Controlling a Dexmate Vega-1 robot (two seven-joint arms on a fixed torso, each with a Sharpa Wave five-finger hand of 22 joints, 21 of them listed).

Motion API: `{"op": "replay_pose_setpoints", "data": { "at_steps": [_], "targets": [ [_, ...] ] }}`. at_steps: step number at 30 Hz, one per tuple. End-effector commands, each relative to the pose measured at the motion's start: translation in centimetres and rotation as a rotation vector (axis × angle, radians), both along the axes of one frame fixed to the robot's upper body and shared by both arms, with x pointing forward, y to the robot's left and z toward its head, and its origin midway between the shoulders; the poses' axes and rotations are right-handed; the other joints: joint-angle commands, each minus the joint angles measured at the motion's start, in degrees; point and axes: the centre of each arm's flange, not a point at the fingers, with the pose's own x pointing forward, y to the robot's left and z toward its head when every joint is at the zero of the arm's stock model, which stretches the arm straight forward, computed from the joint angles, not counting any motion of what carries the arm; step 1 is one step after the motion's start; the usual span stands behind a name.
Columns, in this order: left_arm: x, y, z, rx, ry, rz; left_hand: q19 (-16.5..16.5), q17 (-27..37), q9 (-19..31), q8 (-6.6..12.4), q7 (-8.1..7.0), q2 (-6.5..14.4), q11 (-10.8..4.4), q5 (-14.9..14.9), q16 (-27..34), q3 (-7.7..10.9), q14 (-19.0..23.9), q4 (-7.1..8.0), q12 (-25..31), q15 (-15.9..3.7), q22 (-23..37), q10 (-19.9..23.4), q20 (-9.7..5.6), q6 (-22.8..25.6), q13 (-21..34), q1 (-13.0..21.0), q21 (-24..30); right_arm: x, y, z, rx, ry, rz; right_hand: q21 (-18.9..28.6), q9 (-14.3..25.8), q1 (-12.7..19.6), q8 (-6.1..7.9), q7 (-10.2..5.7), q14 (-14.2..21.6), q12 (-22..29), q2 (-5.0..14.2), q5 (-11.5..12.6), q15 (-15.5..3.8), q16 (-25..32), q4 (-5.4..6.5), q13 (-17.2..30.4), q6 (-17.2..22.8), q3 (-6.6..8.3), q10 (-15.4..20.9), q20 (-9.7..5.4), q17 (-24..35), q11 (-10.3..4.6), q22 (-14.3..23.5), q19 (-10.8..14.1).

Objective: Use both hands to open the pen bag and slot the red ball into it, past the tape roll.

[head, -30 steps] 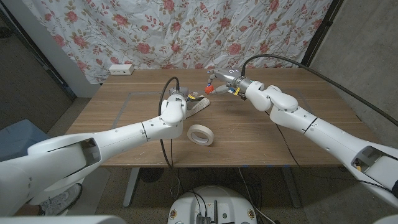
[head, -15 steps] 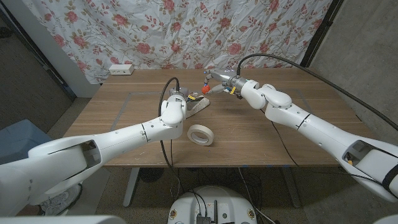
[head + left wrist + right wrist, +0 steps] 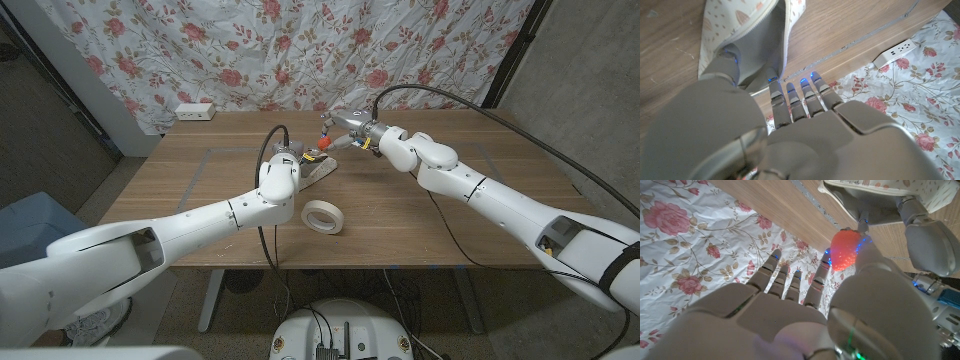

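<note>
The pen bag, white with small prints, lies at the table's far middle. My left hand holds its far end. In the left wrist view the thumb sits under the pen bag's zipper edge and the fingers lie on the other side. My right hand hovers just behind the bag and pinches the red ball. In the right wrist view the red ball sits between thumb and a fingertip, close to the pen bag's zipper edge. The tape roll lies flat in front of the bag.
A white power strip lies at the table's far left edge, before a flowered curtain. Grey tape lines mark the wood left of the bag. A black cable arches over my left wrist.
My right hand has carried the red ball leftward and slightly farther back, closer to the bag's opening. The left hand, the bag and the tape roll have stayed put.
</note>
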Motion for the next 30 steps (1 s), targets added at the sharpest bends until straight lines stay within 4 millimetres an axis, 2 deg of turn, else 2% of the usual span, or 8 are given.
{"op": "replay_pose_setpoints", "data": {
  "at_steps": [1, 30],
  "targets": [
    [-0.2, 0.0, -0.2, -0.002, 0.001, -0.006, -0.3, 0.3, -0.1, 0.33, -0.09, -0.1, -0.05, -0.1, 0.1, -0.4, -0.4, -0.1, 0.3, -0.75, 0.1, -0.2, 0.08, -0.3, 0.2, -0.5, 0.1, 1.0, 0.9, -0.4, -0.027, 0.006, -0.016, 0.0, 0.2, -0.1, 0.12, -1.26, 0.3, -0.1, 0.47, 0.3, 0.2, 0.0, 0.11, 0.2, 1.3, -0.19, -0.1, -0.15, 0.2, -0.07, 0.1, 0.0],
    [-0.6, 0.1, -0.6, -0.003, -0.007, -0.011, -0.6, 0.3, 0.0, 0.35, -0.31, 0.3, -0.11, 0.0, 0.1, -0.76, -0.5, -0.05, 0.3, -0.71, 0.1, -0.4, 0.06, -0.7, 0.2, -0.9, 0.1, 2.8, 3.0, -1.9, -0.027, 0.057, -0.029, 0.1, 0.1, -0.1, -0.17, -1.25, 0.4, -0.1, 0.57, 0.3, 0.26, 0.0, 0.1, 0.2, 0.8, -0.25, -0.2, 0.01, 0.3, -0.04, 0.1, 0.0]
  ]
}}
